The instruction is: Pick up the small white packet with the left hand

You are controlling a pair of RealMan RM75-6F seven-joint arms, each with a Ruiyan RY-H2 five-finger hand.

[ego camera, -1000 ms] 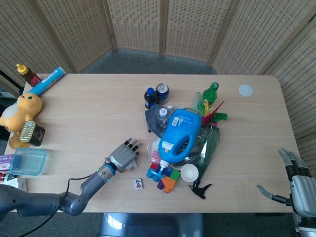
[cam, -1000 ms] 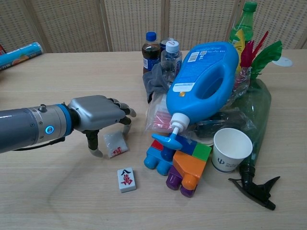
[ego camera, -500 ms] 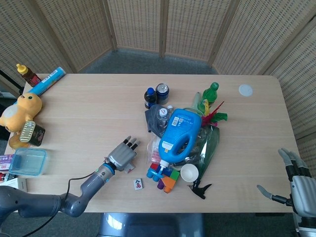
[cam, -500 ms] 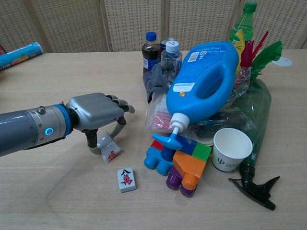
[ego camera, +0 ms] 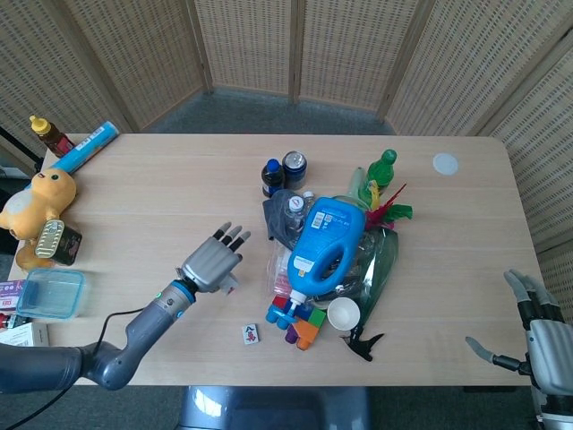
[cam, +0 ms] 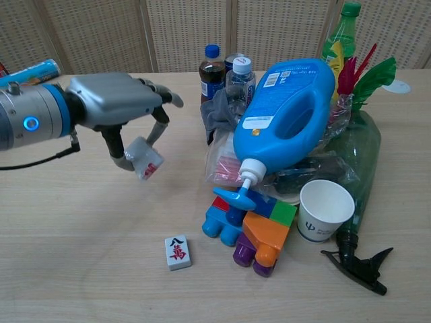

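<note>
From the head view, the left hand point(ego camera: 212, 265) reaches over the front part of the table point(ego camera: 161, 197), left of the clutter. A sliver of the small white packet point(ego camera: 230, 288) shows under its fingers, though from this height it is hard to make out how it is held. A mahjong tile point(ego camera: 251, 334) lies on the wood nearer the front edge, beside the toy blocks point(ego camera: 298, 322). The blue detergent jug point(ego camera: 324, 242) lies across the pile, with a paper cup point(ego camera: 344, 313) and a black spray trigger point(ego camera: 363, 343) near its spout end. At the far left sit a yellow plush toy point(ego camera: 36, 210) and a clear plastic box point(ego camera: 52, 294). The right hand point(ego camera: 533, 331) is at the lower right corner, off the table's edge, its fingers spread and grasping nothing.

In the chest view, the left hand point(cam: 118, 108) is raised above the table, pinching the small white packet point(cam: 145, 159) between thumb and a finger; the packet hangs tilted, clear of the wood, with red print on its lower part. The mahjong tile point(cam: 177, 252) lies flat well below it. To the right, the jug point(cam: 286, 114) leans over the blocks point(cam: 249, 225), and the paper cup point(cam: 325, 210) stands upright just beside them. Behind, a dark drink bottle point(cam: 212, 70) stands upright.
</note>
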